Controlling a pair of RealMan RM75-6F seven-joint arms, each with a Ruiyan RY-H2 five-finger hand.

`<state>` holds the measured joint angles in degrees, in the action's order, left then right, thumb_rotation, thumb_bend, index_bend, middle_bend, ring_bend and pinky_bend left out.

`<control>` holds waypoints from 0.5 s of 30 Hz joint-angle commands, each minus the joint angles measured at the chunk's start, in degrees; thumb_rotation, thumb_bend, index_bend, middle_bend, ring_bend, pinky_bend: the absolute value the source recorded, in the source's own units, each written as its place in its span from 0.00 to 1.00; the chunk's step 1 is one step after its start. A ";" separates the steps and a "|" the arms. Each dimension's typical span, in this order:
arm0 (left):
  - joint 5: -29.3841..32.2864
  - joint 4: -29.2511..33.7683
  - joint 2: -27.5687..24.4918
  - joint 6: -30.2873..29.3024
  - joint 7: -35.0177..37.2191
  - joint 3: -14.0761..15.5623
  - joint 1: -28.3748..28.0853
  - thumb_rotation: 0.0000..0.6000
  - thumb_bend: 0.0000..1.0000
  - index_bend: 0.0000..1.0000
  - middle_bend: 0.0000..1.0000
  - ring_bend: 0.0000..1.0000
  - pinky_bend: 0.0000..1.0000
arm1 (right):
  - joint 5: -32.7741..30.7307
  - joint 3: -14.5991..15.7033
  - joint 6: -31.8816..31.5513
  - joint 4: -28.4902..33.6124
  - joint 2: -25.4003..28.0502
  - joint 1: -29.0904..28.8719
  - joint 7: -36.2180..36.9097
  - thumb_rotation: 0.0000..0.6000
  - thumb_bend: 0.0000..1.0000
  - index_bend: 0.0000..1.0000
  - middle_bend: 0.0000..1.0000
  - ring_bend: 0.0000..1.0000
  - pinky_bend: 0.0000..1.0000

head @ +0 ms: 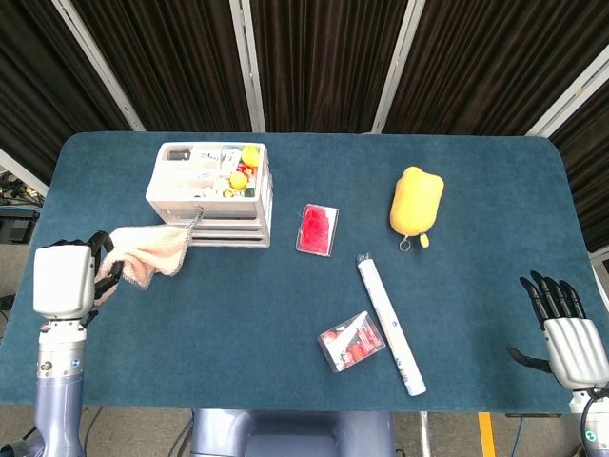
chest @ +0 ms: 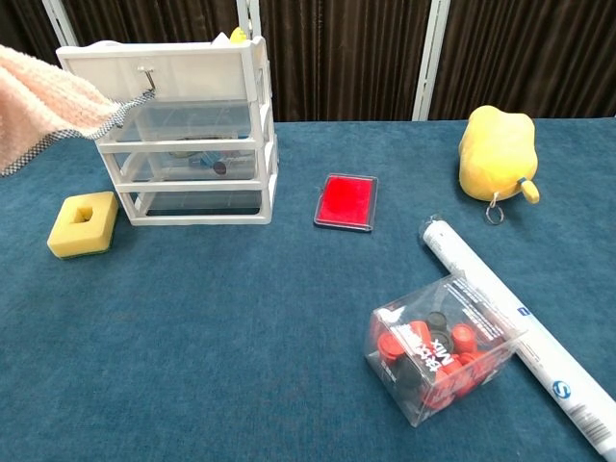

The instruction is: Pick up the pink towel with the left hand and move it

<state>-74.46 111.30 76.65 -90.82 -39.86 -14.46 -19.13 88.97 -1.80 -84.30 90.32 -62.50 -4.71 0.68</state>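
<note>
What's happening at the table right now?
The left hand holds the pink towel up off the table, just left of the white drawer unit. One corner of the towel reaches to the hook on the unit's front. The yellow sponge sits on the table below it. The right hand is held open above the table's near right corner, holding nothing, away from the yellow plush, the white tube and the clear box of red caps.

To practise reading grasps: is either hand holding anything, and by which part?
The left hand holds the pink towel by its left end; the rest drapes toward the drawer unit. The right hand holds nothing.
</note>
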 commanded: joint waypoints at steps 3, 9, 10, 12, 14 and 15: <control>1.27 -0.70 0.51 1.00 -0.92 0.51 -0.28 1.00 0.72 0.98 0.87 0.78 0.72 | -0.02 -0.01 -0.10 0.05 0.04 0.07 0.07 1.00 0.01 0.00 0.00 0.00 0.00; 4.03 -2.85 1.81 3.43 -1.83 1.09 -1.17 1.00 0.51 0.79 0.71 0.67 0.61 | -0.02 -0.06 -0.28 0.04 -0.01 0.14 0.02 1.00 0.01 0.00 0.00 0.00 0.00; 4.50 -3.04 1.98 3.98 -1.86 1.24 -1.32 1.00 0.45 0.75 0.66 0.63 0.60 | -0.02 -0.05 -0.27 0.04 -0.02 0.13 0.00 1.00 0.01 0.00 0.00 0.00 0.00; 5.35 -3.69 2.58 5.27 -1.55 1.51 -1.82 1.00 0.34 0.68 0.58 0.53 0.56 | -0.01 -0.06 -0.24 0.05 -0.04 0.11 -0.05 1.00 0.01 0.00 0.00 0.00 0.00; 6.19 -4.20 3.13 7.35 -1.02 2.14 -2.46 1.00 0.22 0.58 0.41 0.31 0.37 | 0.00 -0.06 -0.20 0.03 -0.04 0.09 -0.04 1.00 0.01 0.00 0.00 0.00 0.00; 6.62 -4.22 3.23 8.76 -0.47 2.50 -2.84 1.00 0.18 0.53 0.34 0.23 0.29 | 0.00 -0.05 -0.17 0.04 -0.02 0.08 0.01 1.00 0.01 0.00 0.00 0.00 0.00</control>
<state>-68.83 107.47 79.36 -84.31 -41.17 -12.72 -21.17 88.96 -1.85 -84.47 90.36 -62.53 -4.63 0.69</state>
